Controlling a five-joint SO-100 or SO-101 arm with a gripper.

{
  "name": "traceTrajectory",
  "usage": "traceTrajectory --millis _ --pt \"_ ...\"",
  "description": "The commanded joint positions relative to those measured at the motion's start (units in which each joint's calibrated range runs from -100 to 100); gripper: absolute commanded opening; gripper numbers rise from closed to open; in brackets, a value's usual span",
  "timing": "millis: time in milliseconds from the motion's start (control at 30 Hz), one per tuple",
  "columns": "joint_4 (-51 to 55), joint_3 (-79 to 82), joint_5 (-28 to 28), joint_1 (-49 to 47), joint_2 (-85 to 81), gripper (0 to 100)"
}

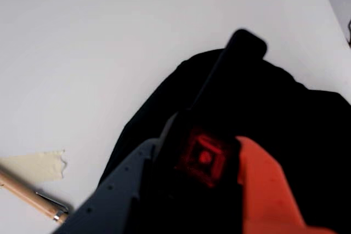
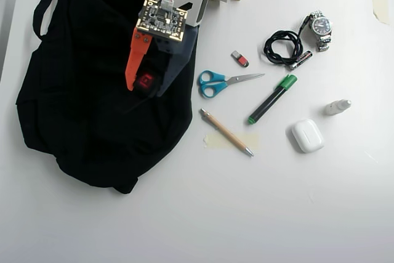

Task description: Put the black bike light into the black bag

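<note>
Black bike light (image 1: 204,157) clamped in the end effector (image 2: 146,82), red lens face toward the wrist camera, strap tail (image 1: 233,61) sticking out past the fingertips. Orange finger (image 1: 269,190) on one side, dark grey finger (image 1: 118,190) on the other, both closed against the light. In the overhead view the held light (image 2: 145,80) sits over the black bag (image 2: 80,115), which lies spread on the white table (image 2: 246,214) at the left. To the right of the bag: blue-handled scissors (image 2: 217,82), wooden pen (image 2: 226,132), green marker (image 2: 272,99), small red-and-grey USB stick (image 2: 240,58), coiled black cable (image 2: 282,47), wristwatch (image 2: 320,28), white earbud case (image 2: 307,135).
</note>
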Motion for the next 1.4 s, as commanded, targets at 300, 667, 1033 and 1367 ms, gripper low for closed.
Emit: traceTrajectory --millis 300,667,1033,1367 --pt "0.2 6.4 0.6 -0.1 -3.1 2" --pt "-10.3 50.9 0.1 2.9 -33.7 2" --pt "-12.5 66.4 -0.1 9.4 -38.0 2" --pt "-41.4 97.7 -0.1 14.7 -38.1 2"
